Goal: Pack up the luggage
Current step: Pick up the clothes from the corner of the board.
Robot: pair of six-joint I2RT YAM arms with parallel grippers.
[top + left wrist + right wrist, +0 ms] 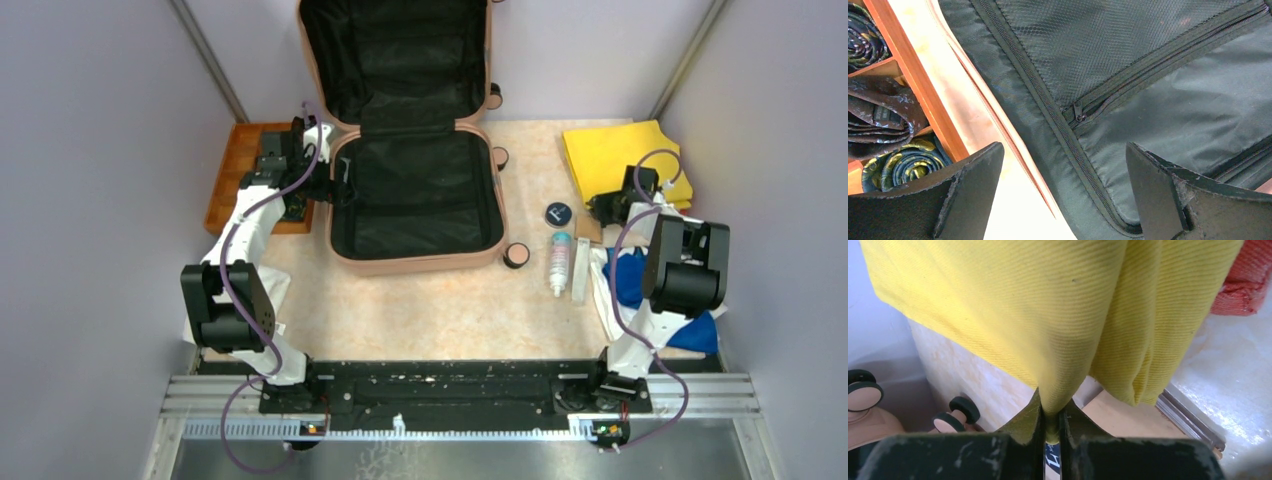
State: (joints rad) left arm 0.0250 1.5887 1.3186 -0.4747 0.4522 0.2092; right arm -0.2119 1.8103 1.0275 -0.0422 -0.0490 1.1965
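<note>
The luggage (415, 195) lies open at the back middle of the bench (450, 310). Its lower shell is flat and its lid is propped upright toward the rear wall, with black lining showing in both halves. A zip (1078, 112) runs across the lining in the left wrist view. Its small wheels (500, 157) stick out on the right side.

The left jaws hang spread apart over the lower shell's left rim with nothing between them. One finger (968, 195) is above the strip of bench beside the case, and the other (1168, 195) is above the lining. Just left of the case sits an orange wooden tray (225, 190), whose compartments hold rolled patterned ties (883, 117).

To the right of the case lies a round black-lidded jar (558, 213). Next to it are a white bottle (560, 262) on its side and a slim white tube (581, 270) beside it.

Farther right, the right jaws are clamped on a fold of yellow cloth (615, 150). A red knitted thing (1243, 285) shows at the edge of the right wrist view. A blue cloth (628, 275) lies under the right arm.
</note>
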